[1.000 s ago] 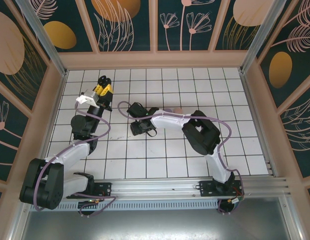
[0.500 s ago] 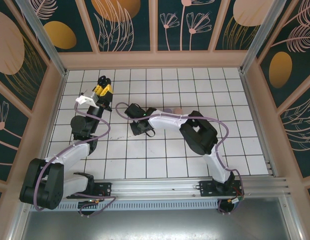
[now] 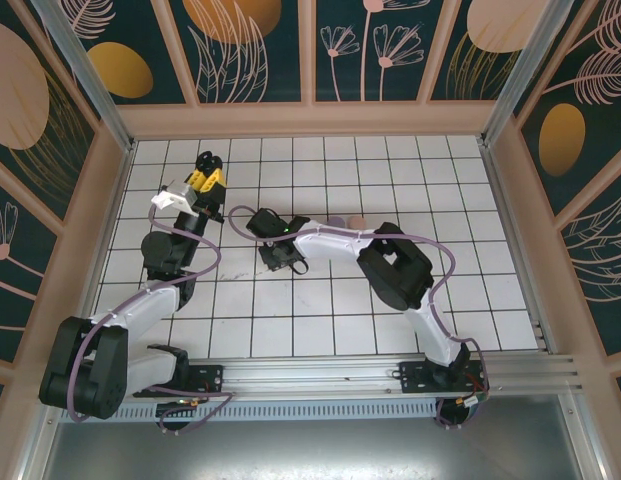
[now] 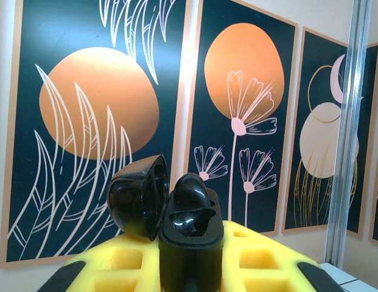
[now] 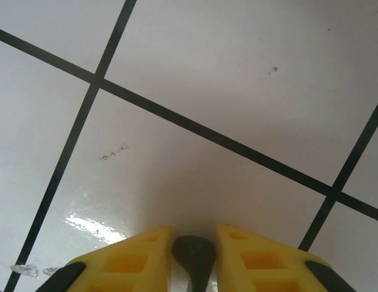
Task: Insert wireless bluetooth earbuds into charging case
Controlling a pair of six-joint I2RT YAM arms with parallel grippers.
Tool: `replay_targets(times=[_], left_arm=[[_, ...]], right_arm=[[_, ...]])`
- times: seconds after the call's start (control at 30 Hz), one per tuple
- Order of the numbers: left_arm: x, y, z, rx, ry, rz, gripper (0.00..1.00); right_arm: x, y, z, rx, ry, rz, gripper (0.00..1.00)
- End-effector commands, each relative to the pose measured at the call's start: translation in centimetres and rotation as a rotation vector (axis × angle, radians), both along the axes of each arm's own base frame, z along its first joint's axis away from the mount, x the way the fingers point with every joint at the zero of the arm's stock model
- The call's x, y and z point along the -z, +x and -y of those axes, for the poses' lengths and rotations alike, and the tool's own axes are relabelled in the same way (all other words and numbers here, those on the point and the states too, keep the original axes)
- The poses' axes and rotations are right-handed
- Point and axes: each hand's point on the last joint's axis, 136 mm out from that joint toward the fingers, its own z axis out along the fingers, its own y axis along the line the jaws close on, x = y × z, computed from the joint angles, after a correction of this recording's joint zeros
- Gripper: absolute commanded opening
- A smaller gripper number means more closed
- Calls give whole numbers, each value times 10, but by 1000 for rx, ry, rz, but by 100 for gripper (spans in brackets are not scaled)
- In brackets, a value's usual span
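Broadly, the white tiled table (image 3: 470,250) has open tiles toward its right and near edges, well apart from both arms. The pink and lilac specks (image 3: 347,220) behind the right forearm (image 3: 335,240) are too covered to name. Up at the far left, the left gripper (image 4: 190,258) is clenched on a black charging case (image 4: 190,234), which stands upright with its lid (image 4: 137,194) swung open leftward and its base cut off below. Pointing down just over a central tile, the right gripper (image 5: 193,238) has its yellow fingers (image 5: 137,258) drawn to a narrow slot, pinching a small dark rounded piece, seemingly a black earbud (image 5: 193,260), which is cut off and hard to make out.
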Motion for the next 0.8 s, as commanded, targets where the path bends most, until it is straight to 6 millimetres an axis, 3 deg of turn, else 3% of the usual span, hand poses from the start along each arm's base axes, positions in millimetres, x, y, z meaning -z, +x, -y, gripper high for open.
replay_targets(times=[0.0, 0.3, 0.6, 0.77], left_arm=[[-12, -8, -1, 19, -24, 50, 0], [-11, -7, 1, 32, -17, 42, 0], [-11, -12, 16, 102, 58, 27, 0], [-6, -13, 30, 183, 97, -1, 0]], right_arm=[[16, -8, -1, -3, -27, -33, 21], [-10, -5, 3, 23, 8, 21, 14], [-77, -6, 25, 65, 102, 132, 13], [-124, -4, 45, 94, 170, 211, 12]])
